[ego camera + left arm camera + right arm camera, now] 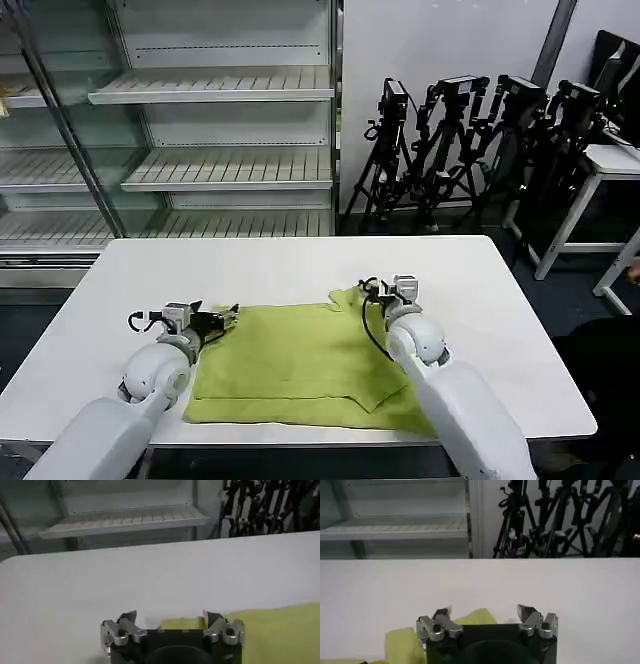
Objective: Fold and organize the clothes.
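I have one T-shirt (300, 365) to work with, and it is yellow-green. It lies flat on my one white worktop (300, 265), between my two pincers. I count two pincers, one on each arm.

My left pincer (228, 318) sits right at the far left corner of the shirt. In my left wrist view its two fingers (127, 617) are spread apart, and the shirt's corner (270, 630) pokes up between them and runs off past one finger. I cannot tell if the fingers touch the cloth.

My right pincer (365, 290) sits at the far right corner of the shirt, where the cloth is bunched up a little. In my right wrist view its fingers (525, 611) are spread wide too. A lump of the shirt (475, 616) shows between them, close to one finger, and more of it shows beside the pincer body. The black body of each pincer hides the cloth under it.

My own right arm covers the near right corner of the shirt in the head view. A fold runs across the shirt near that arm.

Only the head view shows the whole shirt. Behind the worktop I see one tall shelf case (200, 120) and a bunch of black tripods (470, 150); they overlap too much to count.
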### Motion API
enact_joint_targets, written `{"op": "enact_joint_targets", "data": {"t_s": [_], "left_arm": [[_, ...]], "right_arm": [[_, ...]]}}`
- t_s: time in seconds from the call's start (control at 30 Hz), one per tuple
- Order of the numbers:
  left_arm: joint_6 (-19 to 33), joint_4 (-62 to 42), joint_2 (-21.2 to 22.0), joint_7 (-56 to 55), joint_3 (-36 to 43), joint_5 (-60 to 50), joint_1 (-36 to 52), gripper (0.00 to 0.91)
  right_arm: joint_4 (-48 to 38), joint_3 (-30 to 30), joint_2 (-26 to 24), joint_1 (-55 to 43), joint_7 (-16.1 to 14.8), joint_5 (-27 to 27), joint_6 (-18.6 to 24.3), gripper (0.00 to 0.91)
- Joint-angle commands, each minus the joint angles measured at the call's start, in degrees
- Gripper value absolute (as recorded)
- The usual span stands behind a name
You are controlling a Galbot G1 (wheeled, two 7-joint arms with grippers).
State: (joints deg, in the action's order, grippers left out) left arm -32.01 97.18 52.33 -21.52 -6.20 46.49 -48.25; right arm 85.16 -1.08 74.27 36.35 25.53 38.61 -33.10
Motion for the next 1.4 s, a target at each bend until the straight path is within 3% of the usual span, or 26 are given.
{"op": "enact_joint_targets", "data": {"t_s": [0.03, 0.63, 1.13, 1.4], "left_arm": [[-0.27, -1.23, -0.12, 0.42, 1.21, 0.77, 1.34, 0.040], [-0.25, 1.96, -0.31, 0.98, -0.69, 1.02, -3.55, 0.040], [4.15, 7.35, -1.04, 0.60, -4.34, -0.58, -5.38, 0.040], [4.90, 12.22, -1.98, 0.87, -6.60, -0.64, -8.26, 0.040]], "right_arm": [[-4.28, 1.02, 1.46, -1.95, 0.70, 2.20, -0.14, 0.000], [-2.52, 0.33, 1.06, -0.03, 0.98, 3.51, 0.29, 0.000], [5.07, -1.27, -1.10, 2.89, -2.22, 0.12, 8.89, 0.000], [12.08, -3.39, -4.13, 7.16, -3.32, -0.61, 9.72, 0.000]]}}
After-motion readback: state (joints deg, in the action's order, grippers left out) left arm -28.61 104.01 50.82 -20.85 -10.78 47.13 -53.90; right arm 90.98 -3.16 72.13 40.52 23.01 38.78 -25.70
